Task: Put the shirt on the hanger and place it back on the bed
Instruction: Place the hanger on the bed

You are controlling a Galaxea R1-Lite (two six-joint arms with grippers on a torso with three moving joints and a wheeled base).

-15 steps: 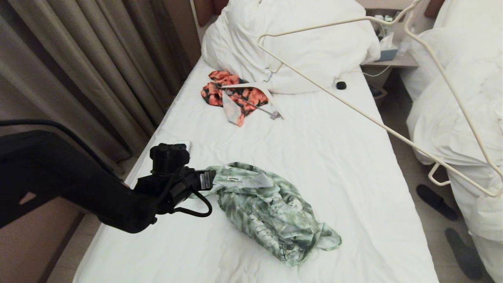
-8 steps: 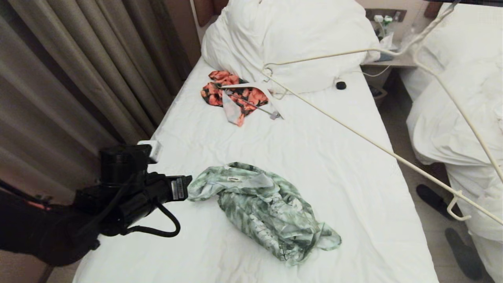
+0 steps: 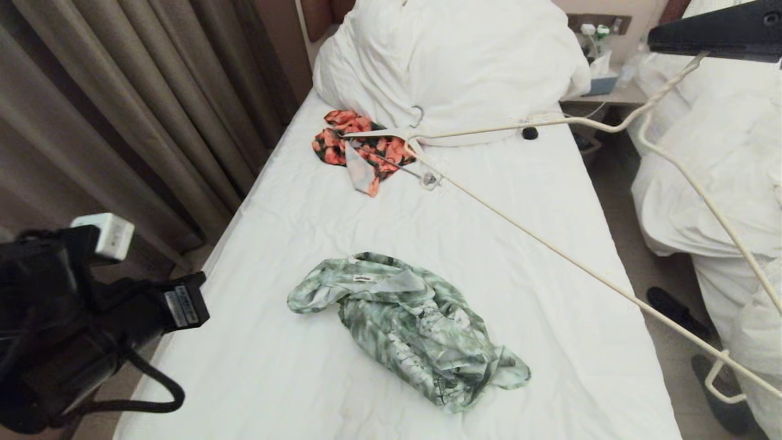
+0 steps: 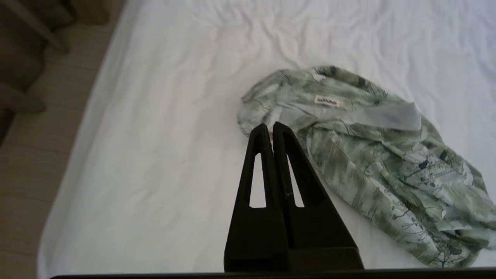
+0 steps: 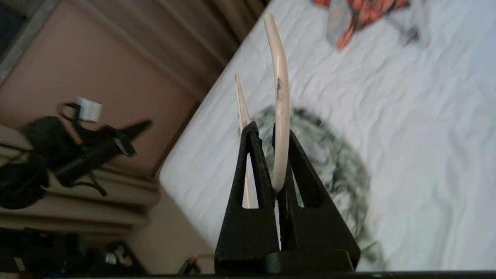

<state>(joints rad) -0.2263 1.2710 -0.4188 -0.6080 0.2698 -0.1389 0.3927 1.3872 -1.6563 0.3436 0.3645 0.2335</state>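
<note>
The green-and-white shirt (image 3: 403, 330) lies crumpled on the bed (image 3: 489, 214), collar label facing up, and shows again in the left wrist view (image 4: 360, 155). My left gripper (image 4: 269, 128) is shut and empty. It hovers at the bed's left edge (image 3: 198, 299), a little short of the shirt's collar end. My right gripper (image 5: 263, 130) is shut on the hook of the cream hanger (image 5: 281, 97). The right hand (image 3: 721, 30) is high at the top right. From there the hanger (image 3: 550, 245) slants in the air across the bed's right half, clear of the shirt.
An orange-and-black garment on a thick white hanger (image 3: 366, 146) lies by the big pillow (image 3: 452, 55). A small black object (image 3: 530, 132) sits near it. Curtains (image 3: 122, 110) line the left side. A second bed (image 3: 721, 183) and slippers (image 3: 678, 311) are on the right.
My left arm has drawn back leftward from the shirt's collar end to the bed's edge. The hanger has swung lower, its far corner now over the orange garment. The shirt stays put.
</note>
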